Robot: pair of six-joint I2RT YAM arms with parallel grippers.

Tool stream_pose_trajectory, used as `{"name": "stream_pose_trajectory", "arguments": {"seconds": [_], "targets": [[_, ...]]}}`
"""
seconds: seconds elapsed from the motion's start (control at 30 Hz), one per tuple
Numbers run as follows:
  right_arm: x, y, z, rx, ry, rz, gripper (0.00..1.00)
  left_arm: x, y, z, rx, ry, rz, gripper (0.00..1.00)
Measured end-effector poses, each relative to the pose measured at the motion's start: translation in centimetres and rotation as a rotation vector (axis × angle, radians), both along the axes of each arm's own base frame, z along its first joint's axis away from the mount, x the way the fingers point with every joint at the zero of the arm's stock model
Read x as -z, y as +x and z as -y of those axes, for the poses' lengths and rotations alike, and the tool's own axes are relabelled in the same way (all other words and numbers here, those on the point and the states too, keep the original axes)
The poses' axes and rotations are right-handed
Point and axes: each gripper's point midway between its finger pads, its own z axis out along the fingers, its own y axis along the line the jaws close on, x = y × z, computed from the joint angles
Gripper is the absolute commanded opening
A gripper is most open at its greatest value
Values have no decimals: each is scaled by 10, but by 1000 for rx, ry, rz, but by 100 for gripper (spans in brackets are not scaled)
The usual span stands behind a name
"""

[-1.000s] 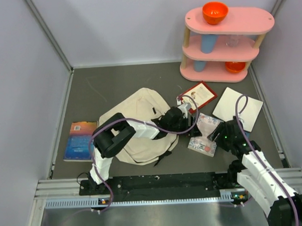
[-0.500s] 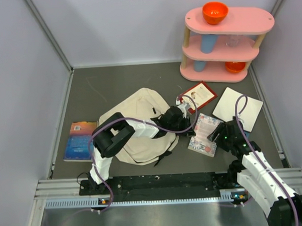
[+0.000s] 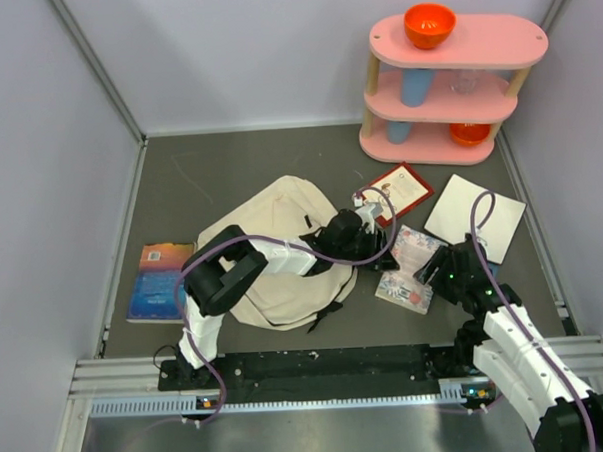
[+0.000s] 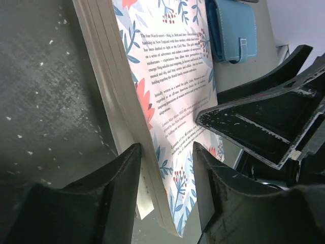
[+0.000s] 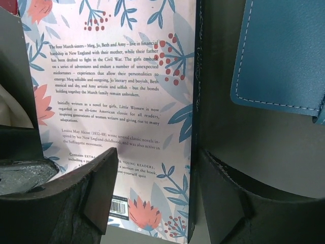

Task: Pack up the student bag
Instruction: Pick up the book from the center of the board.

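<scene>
Top external view, from the left: a blue book lies flat on the grey counter, close to the left wall. Right of it, left of centre, the student bag lies slumped flat. Its long axis runs on a diagonal from near-left to far-right, with the rounded end pointing to the far right. Black straps trail off its near right edge. Which end holds the opening I cannot tell.

The left arm stretches over the bag. The left end effector sits just past the bag's right edge, at the left side of a floral book. In the left wrist view its fingers are parted to a moderate gap and straddle the book's page edge near a corner. A sliver of space shows beside the cover, so nothing is clamped.

The right end effector meets the same book from the right. In the right wrist view it is spread wide. One finger is over the back cover and the other is beyond the spine, so it grips nothing. A blue pouch lies just right of the book.

Farther back on the right are a red-covered book and a white sheet. Behind them stands a pink shelf with an orange bowl on top.
</scene>
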Motion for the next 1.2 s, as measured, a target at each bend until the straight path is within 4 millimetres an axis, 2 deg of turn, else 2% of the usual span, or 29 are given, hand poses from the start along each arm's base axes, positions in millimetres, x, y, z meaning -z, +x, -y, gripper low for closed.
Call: {"name": "stream_pose_trajectory", "arguments": {"seconds": [0.07, 0.3, 0.43, 0.5, 0.57, 0.7, 0.8, 0.97, 1.2], "targets": [[0, 0, 0, 0, -1, -1, 63, -3, 0, 1, 4, -12, 0, 38], [0, 0, 0, 0, -2, 0, 63, -17, 0, 8, 14, -85, -2, 31], [0, 0, 1, 3, -1, 1, 63, -18, 0, 9, 10, -91, -7, 8], [-1, 0, 1, 4, 0, 4, 65, -16, 2, 7, 3, -85, -6, 0], [-1, 0, 1, 4, 1, 6, 68, -14, 4, 5, -4, -77, -9, 0], [-4, 1, -2, -7, 17, 19, 87, -12, 5, 4, -6, -67, -4, 0], [-9, 2, -6, -18, 33, 40, 92, -14, 5, 3, -1, -62, 11, 0], [-18, 4, -11, -33, 66, 76, 94, -33, -2, -6, 26, -61, 63, 0], [-37, 11, -22, -71, 117, 144, 96, -61, -10, -29, 38, -84, 124, 0]]}}
